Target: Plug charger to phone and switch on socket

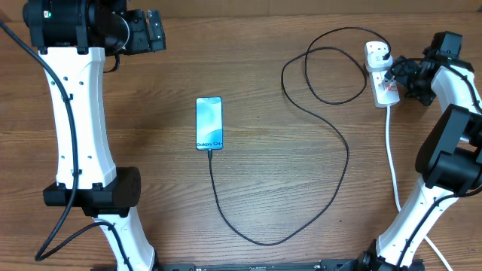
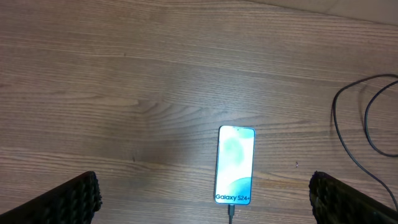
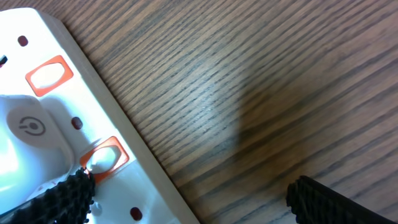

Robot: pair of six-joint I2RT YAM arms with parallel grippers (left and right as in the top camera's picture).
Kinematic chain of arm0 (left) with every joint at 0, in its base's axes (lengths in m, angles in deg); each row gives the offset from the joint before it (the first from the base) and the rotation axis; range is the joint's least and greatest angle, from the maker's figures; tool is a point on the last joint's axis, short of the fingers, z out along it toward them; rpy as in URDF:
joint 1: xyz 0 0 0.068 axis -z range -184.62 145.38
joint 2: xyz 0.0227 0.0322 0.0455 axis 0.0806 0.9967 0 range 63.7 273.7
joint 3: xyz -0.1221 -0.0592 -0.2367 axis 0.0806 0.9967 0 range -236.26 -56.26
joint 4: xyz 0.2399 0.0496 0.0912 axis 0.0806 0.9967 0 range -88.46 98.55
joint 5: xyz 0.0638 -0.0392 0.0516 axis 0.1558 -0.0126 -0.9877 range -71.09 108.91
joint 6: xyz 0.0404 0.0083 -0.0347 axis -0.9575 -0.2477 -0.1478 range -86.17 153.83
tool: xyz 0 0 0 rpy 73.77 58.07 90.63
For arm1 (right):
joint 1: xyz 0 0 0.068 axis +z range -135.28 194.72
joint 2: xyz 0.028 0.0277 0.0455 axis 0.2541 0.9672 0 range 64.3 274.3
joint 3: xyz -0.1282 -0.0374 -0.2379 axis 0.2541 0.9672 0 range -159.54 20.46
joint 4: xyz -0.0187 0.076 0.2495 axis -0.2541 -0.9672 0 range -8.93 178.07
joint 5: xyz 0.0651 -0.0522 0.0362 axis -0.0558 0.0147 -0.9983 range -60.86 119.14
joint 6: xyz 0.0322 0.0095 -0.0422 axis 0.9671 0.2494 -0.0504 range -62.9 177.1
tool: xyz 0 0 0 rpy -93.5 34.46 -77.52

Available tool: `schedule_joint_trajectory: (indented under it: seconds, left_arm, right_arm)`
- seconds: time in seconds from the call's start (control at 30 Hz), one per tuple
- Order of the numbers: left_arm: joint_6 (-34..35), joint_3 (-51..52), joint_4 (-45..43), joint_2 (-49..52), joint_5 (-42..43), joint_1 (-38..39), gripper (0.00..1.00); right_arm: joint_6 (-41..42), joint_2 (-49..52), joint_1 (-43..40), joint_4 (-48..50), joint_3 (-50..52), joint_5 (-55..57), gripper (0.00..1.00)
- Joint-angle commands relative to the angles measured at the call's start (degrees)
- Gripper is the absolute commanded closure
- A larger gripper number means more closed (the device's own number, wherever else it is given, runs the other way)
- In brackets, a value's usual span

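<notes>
The table (image 1: 256, 188) is brown wood with a fine straight grain, and a strip of plain beige-brown surface shows beyond its far edge.

At far left the left gripper (image 1: 157, 31) hangs above the table's far edge, well apart from everything. Its jaws stand wide, holding nothing.

The phone (image 1: 209, 123) lies flat near the middle of the table. It is slim with dark edges, its screen is bright blue-cyan, and "Galaxy S24+" is printed at its near end. The charger (image 1: 347, 154) has its small tip in that near end. Its thin black cable runs toward the near edge, sweeps right in a wide curve, climbs, makes two loose overlapping loops and ends at a white plug seated in the far end of the socket (image 1: 384, 89).

The socket is a small white strip at far right, with orange-red switches (image 3: 48, 74) on its face. A thick white cord (image 1: 393, 162) leaves its near end.

The right gripper (image 1: 397, 75) is at the socket, jaws spread and gripping nothing. One finger (image 3: 62, 199) sits over the strip beside a switch; the other is over bare wood.
</notes>
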Motion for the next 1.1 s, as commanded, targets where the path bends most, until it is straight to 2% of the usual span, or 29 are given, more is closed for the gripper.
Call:
schedule_joint_trajectory:
  seconds: [0.0,0.23,0.5,0.87,1.07]
  left_arm:
    - [0.5,-0.7,0.2,-1.1,-0.4,-0.3,0.0]
    - [0.5,-0.7,0.2,-1.1,-0.4,-0.3,0.0]
    - [0.5,-0.7,0.2,-1.1,-0.4,-0.3,0.0]
    - [0.5,-0.7,0.2,-1.1,-0.4,-0.3,0.0]
    - [0.5,-0.7,0.2,-1.1,-0.4,-0.3,0.0]
  right_arm:
    - [-0.9,-1.6,-0.2,-0.6,-1.2,2.5,0.0]
    - [-0.9,-10.3,-0.3,-3.3,-1.2,3.0,0.0]
    - [-0.9,-27.4,0.0,-12.2,-1.2,1.3,0.0]
    - [-3.6,-49.8,0.3,-34.5,-1.2,-10.0,0.0]
    - [-4.6,-60.2,0.3,-44.0,-1.2,-11.9,0.0]
